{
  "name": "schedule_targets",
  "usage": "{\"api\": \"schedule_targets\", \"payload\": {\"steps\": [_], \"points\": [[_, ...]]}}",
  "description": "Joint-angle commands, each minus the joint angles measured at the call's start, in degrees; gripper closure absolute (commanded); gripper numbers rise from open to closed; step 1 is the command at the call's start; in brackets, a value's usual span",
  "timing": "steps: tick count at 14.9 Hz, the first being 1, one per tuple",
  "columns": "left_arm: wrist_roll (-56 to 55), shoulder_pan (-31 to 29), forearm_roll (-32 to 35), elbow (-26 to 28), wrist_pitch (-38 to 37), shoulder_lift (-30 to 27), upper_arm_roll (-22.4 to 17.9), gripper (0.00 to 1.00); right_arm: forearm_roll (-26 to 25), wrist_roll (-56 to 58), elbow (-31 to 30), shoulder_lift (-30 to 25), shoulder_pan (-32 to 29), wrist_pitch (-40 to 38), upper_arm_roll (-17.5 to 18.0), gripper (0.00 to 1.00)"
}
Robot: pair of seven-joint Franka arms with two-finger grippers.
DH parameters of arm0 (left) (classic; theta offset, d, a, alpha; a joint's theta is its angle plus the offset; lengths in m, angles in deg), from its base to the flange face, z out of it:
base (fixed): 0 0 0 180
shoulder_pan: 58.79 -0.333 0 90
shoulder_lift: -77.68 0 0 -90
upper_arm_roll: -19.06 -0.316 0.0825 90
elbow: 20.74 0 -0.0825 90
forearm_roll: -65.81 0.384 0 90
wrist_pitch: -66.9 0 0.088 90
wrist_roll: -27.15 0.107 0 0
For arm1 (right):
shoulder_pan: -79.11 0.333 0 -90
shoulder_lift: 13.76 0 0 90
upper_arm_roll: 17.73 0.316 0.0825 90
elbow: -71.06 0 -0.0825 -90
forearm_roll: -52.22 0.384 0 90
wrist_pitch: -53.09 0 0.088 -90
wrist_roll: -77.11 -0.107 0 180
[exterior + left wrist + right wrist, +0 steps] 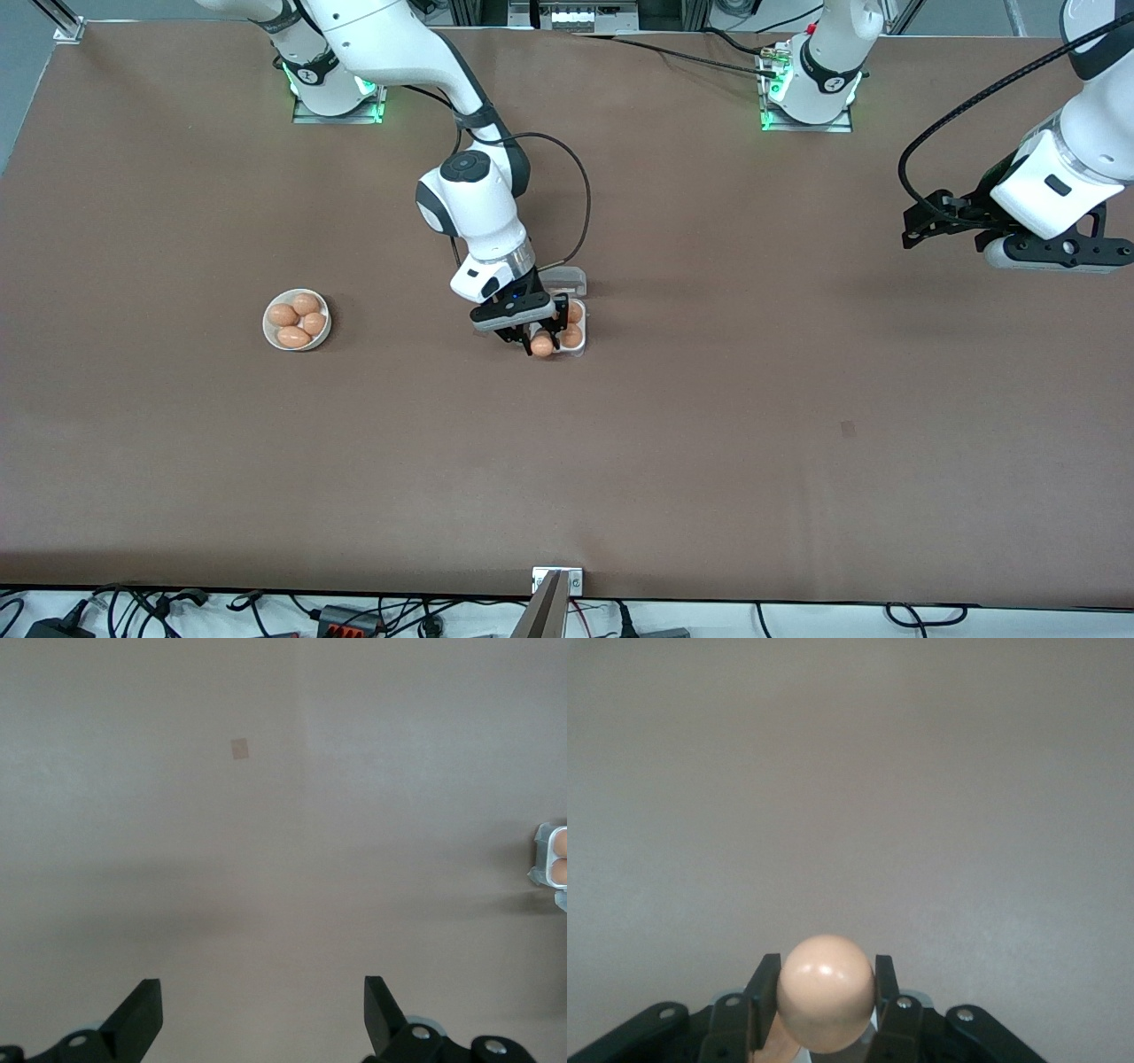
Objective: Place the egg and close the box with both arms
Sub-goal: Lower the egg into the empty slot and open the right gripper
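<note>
Egg [541, 345] sits clamped in the right gripper [536, 341] just above the box [576, 335], ready for seating; left gripper [939, 221] waits open.

A small smooth orange-brown egg [541, 345] sits pinched between the right gripper's [537, 342] black fingers, over the small square clear-plastic egg carton [580, 347] mid-table. The carton's see-through hinged lid [567, 280] lies open, and other eggs [572, 336] rest in its cells.
</note>
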Motion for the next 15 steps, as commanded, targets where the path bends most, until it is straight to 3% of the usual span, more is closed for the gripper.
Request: {"api": "schedule_targets", "payload": {"steps": [1, 15], "points": [[-0.4, 0.1, 0.8, -1.8, -1.4, 0.7, 0.2, 0.00, -0.1, -2.2, 1.3, 1.8, 2.0, 0.5, -1.4, 0.91], [-0.4, -0.2, 0.8, -1.7, -2.3, 0.7, 0.2, 0.00, -0.1, -8.1, -1.2, 2.6, 3.5, -0.1, -0.9, 0.87]]}}
